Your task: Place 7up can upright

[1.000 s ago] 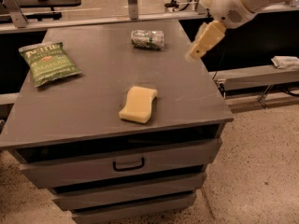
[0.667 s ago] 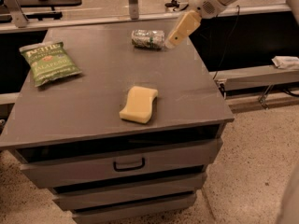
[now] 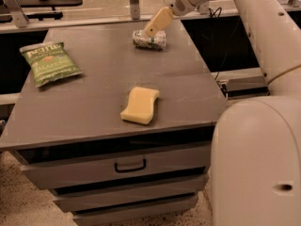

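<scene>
The 7up can (image 3: 149,39) lies on its side at the far middle of the grey cabinet top (image 3: 94,102); it is silvery with green markings. My gripper (image 3: 155,24) reaches in from the upper right and hangs just above the can's middle, its tan finger (image 3: 159,20) pointing down-left at it. I cannot make out contact between finger and can. The white arm (image 3: 254,18) runs along the right side of the view.
A green chip bag (image 3: 49,63) lies at the left of the cabinet top. A yellow sponge (image 3: 139,105) lies near the front middle. Drawers (image 3: 122,166) face me below. A dark shelf and rails stand behind the cabinet.
My gripper has swung left from beside the cabinet's right edge to directly over the can. The can, sponge and chip bag have not moved on the top.
</scene>
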You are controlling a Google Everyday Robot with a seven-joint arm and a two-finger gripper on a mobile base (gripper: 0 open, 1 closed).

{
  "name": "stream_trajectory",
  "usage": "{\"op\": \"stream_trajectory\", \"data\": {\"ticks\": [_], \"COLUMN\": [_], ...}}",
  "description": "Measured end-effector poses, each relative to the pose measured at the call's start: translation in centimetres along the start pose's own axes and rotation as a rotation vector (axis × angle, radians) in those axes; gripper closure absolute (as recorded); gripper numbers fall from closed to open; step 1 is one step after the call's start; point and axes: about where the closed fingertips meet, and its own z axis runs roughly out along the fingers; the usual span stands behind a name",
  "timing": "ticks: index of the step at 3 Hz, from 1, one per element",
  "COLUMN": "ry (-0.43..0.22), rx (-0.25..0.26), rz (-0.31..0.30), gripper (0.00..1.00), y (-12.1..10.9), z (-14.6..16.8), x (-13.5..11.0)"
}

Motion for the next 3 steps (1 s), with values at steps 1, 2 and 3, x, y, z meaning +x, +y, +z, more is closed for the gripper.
{"op": "stream_trajectory", "data": {"ticks": [1, 2, 3], "ry": [0.043, 0.132, 0.22], "rx": [-0.009, 0.019, 0.042], "rz": [0.033, 0.064, 0.074], "gripper": [0.0, 0.0, 0.0], "y": [-0.5, -1.0, -1.3], "z": [3.4, 6.0, 8.2], "x": [0.5, 1.3, 2.5]}}
